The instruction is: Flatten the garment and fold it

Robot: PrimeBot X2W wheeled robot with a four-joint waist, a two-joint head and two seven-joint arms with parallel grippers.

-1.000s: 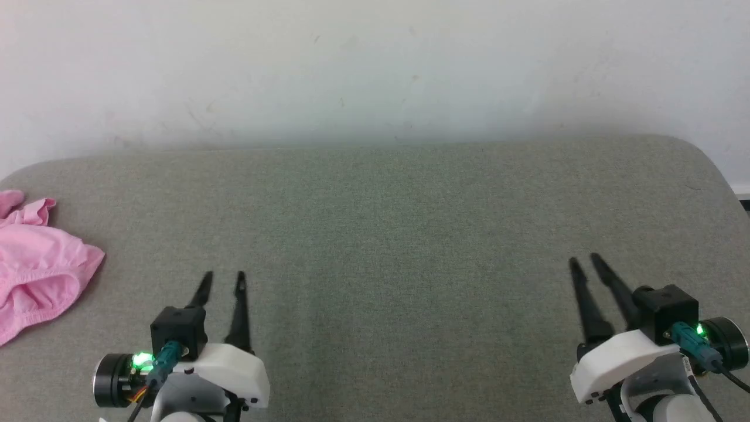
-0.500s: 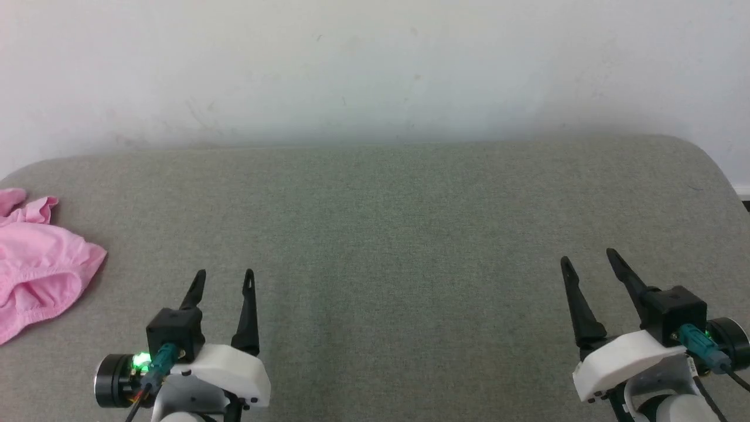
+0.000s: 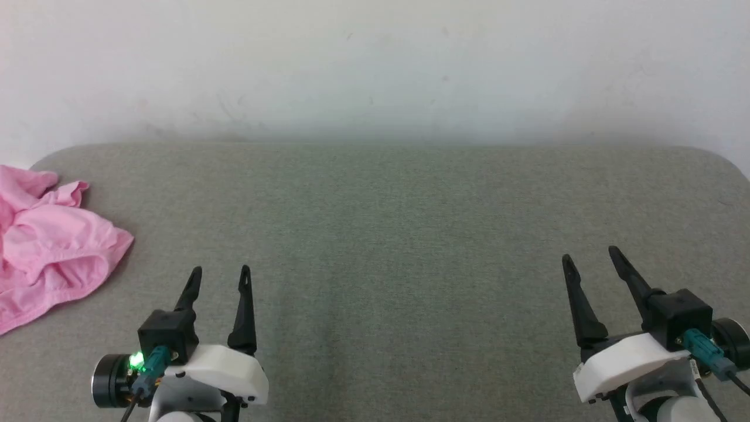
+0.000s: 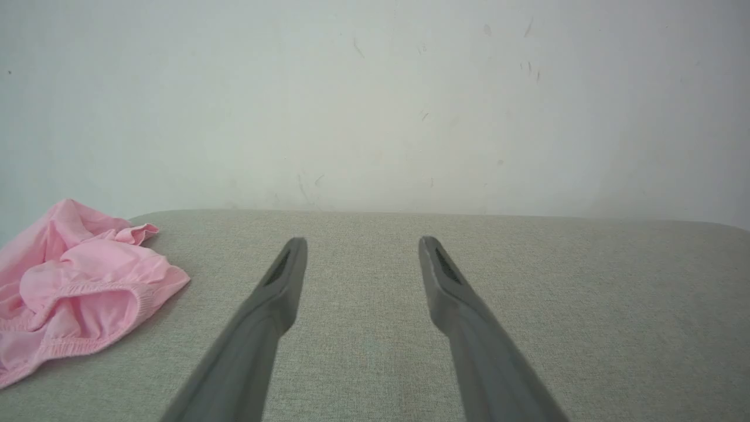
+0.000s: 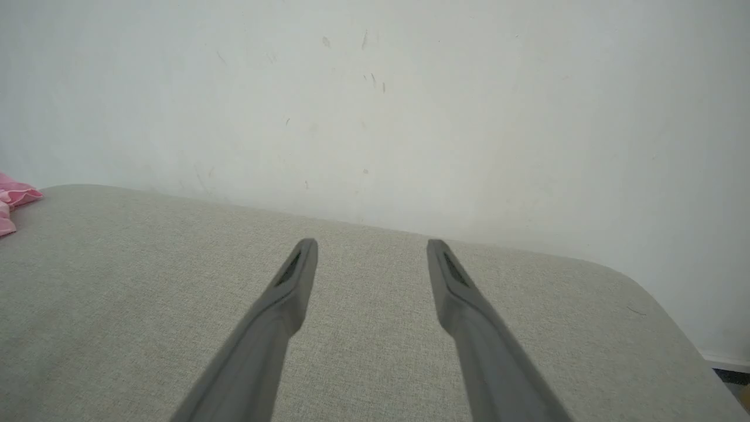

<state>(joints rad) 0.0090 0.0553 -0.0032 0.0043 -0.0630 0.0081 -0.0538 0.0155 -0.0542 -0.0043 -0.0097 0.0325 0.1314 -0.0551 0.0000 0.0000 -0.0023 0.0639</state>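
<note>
The left gripper [image 3: 221, 269] sits at the near left of the grey upholstered surface [image 3: 375, 234], its two long dark fingers [image 4: 275, 293] pointing away from the robot toward the pale wall [image 3: 375, 70]. The fingers are spread apart, and the bare grey weave shows between them. The right gripper [image 3: 589, 254] sits at the near right, well apart from the left one. Its fingers [image 5: 463, 305] lean slightly toward the robot's left and are likewise spread wide over bare fabric. Both grippers hover well above the surface; neither touches any cloth.

The garment [image 3: 53, 252] lies at the far left edge of the surface, to the left of and beyond the left gripper and clear of its fingers. It is a light pink, thin cloth, crumpled into a loose heap with soft folds. A gathered, ruffled hem stands up at its far side, and a ribbed elastic band curves around an opening facing the near side. Part of it runs past the left edge of the head view.
</note>
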